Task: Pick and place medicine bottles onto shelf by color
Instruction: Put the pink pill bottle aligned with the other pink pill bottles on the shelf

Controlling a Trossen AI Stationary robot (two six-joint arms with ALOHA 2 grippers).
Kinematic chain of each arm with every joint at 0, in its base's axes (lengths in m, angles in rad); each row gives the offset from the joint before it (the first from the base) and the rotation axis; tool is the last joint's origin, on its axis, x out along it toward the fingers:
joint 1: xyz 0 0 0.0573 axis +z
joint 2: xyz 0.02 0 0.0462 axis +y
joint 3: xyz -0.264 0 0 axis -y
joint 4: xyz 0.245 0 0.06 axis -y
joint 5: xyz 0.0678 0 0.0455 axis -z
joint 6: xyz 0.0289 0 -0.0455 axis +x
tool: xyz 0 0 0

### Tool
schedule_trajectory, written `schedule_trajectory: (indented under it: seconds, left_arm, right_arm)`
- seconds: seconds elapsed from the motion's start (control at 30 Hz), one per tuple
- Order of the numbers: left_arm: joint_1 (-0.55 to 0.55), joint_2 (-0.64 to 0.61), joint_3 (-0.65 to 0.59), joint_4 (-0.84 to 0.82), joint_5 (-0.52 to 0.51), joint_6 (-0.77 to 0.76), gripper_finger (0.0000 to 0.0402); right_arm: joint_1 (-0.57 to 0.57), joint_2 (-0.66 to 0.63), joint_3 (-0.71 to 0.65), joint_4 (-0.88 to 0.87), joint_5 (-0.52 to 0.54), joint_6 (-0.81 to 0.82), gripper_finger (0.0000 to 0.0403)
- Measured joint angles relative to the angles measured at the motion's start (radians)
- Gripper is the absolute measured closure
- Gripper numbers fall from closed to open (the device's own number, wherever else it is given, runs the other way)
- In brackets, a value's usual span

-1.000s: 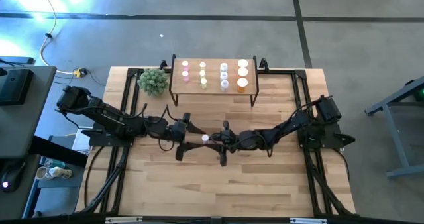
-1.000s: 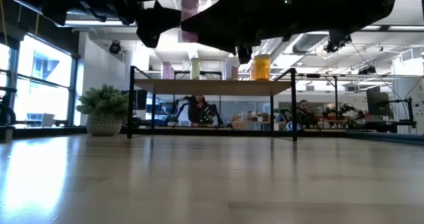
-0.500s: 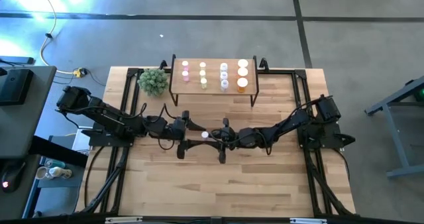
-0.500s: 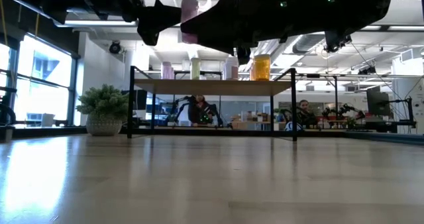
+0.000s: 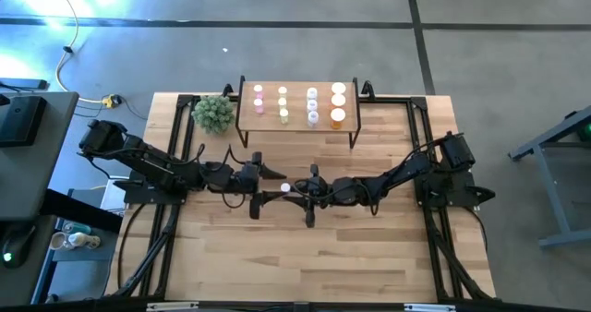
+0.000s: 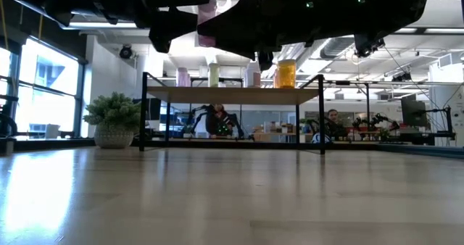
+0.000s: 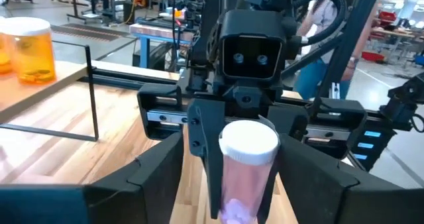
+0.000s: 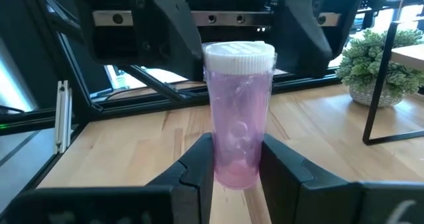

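Since a second ago my left gripper point(image 5: 268, 185) has barely moved; its fingers still stand on either side of the pink bottle point(image 5: 285, 187) that my right gripper point(image 5: 297, 189) holds up in the air. Nothing else has shifted.

My two arms meet over the centre of the table, left arm reaching in from its side, right arm from the other. Behind them, at the far edge, the shelf point(image 5: 268, 118) stands on its black legs, with a potted plant point(image 5: 213, 114) just beside its left end. On the shelf the bottles stand in columns by colour: pink bottles point(image 5: 259, 101) at the left, then yellow-green bottles point(image 5: 283, 103), then pale bottles point(image 5: 312, 106), then orange bottles point(image 5: 338, 105) at the right.

My right gripper's fingers point(image 8: 199, 168) are pressed against the lower half of the pink bottle point(image 8: 237, 114), which stands upright with its white cap on top, well above the wood. My left gripper is spread wide around the same bottle; from its wrist, the dark fingers point(image 7: 152, 174) flank it with a gap on each side, not touching. In the low view the bottle point(image 6: 207, 9) shows between the two dark claws, higher than the shelf top point(image 6: 232, 93).
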Motion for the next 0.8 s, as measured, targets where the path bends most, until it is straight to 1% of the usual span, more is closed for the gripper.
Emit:
schedule_trajectory:
  seconds: [0.23, 0.43, 0.57, 0.67, 0.8]
  left_arm:
    - [0.000, 0.002, 0.000, 0.000, 0.000, 0.000, 0.0222]
    - [0.000, 0.002, 0.000, 0.014, 0.030, 0.001, 0.0266]
    - [0.000, 0.002, 0.000, 0.014, 0.034, 0.009, 0.0291]
    - [0.000, 0.002, 0.000, 0.013, 0.034, 0.011, 0.0301]
    - [0.000, 0.002, 0.000, 0.013, 0.040, 0.010, 0.0301]
  right_arm:
    - [-0.012, 0.000, 0.000, 0.001, -0.002, 0.000, 0.0318]
    - [-0.025, 0.000, 0.000, 0.001, -0.043, 0.005, 0.0318]
    - [-0.025, 0.000, 0.000, 0.001, -0.043, 0.007, 0.0318]
    - [-0.025, 0.000, 0.000, 0.001, -0.042, 0.007, 0.0318]
    - [-0.025, 0.000, 0.000, 0.001, -0.044, 0.007, 0.0318]
